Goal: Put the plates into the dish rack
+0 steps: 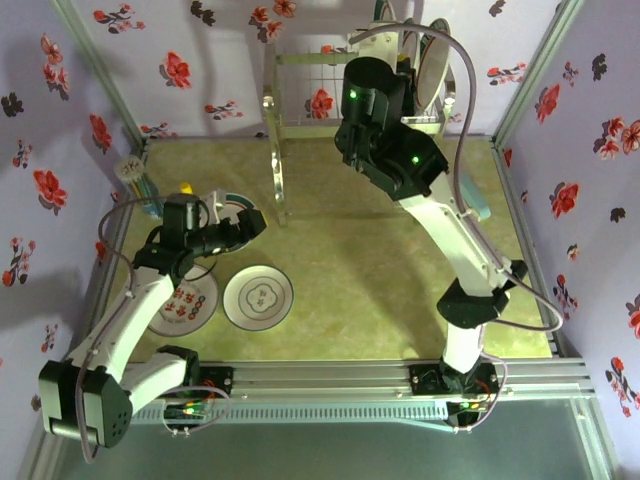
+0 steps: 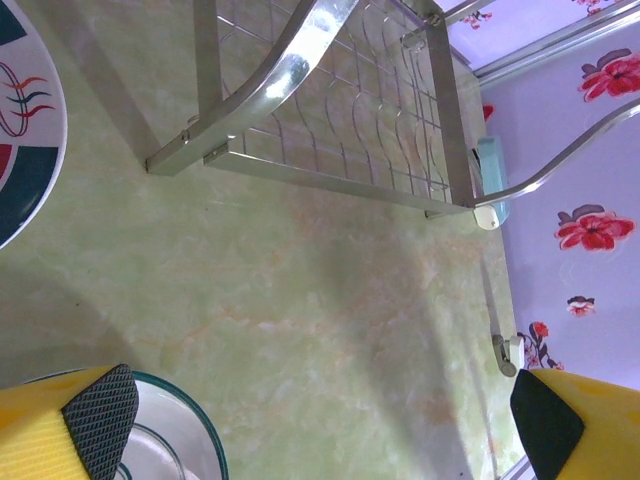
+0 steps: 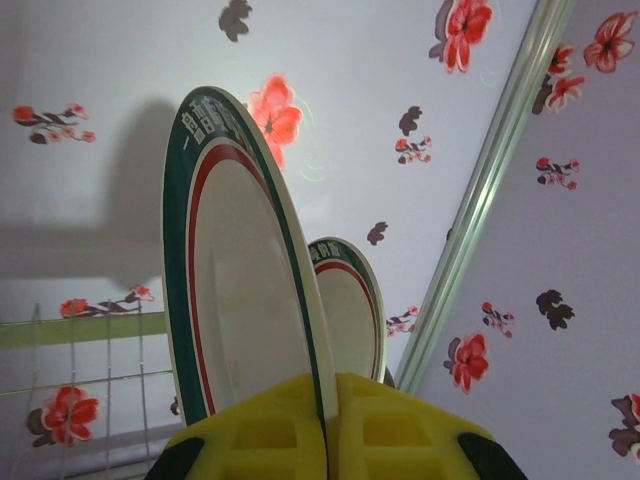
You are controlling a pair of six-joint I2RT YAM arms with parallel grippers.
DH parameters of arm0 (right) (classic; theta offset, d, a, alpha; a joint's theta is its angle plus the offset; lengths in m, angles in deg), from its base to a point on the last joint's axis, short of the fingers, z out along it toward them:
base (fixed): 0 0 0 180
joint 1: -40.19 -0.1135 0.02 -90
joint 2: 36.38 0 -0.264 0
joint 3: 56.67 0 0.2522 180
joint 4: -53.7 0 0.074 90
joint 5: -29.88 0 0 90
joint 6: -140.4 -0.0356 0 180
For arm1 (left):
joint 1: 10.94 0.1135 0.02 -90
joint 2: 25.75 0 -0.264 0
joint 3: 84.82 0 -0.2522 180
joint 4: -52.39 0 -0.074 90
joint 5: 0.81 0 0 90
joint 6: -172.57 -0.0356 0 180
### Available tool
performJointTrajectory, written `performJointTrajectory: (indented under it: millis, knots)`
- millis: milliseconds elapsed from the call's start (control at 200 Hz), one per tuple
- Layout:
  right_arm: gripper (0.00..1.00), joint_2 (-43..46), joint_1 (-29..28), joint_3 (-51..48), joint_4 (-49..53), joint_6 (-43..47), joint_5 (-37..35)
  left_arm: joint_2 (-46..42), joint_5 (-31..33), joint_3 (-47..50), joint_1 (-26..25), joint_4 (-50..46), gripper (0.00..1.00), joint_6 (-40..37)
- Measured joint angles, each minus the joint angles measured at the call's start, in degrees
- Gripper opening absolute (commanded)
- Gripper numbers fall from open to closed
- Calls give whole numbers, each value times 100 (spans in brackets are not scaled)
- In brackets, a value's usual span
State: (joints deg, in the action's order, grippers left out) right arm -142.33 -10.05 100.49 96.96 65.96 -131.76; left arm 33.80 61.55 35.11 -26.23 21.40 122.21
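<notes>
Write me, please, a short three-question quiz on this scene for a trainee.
1. True or false: the left fingers are shut.
2. What do the right fingers grip? A a cup; B a green-rimmed plate; C a sponge.
3. Fill in: the motif plate lies flat on the ___.
Key: 1 false, they stand open; 2 B; 3 table.

Bright, even overhead light, soft shadows, slight glare, sharp focus.
</notes>
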Motion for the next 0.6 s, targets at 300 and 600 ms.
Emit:
performJointTrajectory:
  millis: [300,600]
  knots:
    - [0,-393,570,518,841,-866,516,-114,20,42,63,-92,100,-90]
    - [0,-800,1019,870,1309,-1554,1139,-94,22,42,76,-105,100,-120]
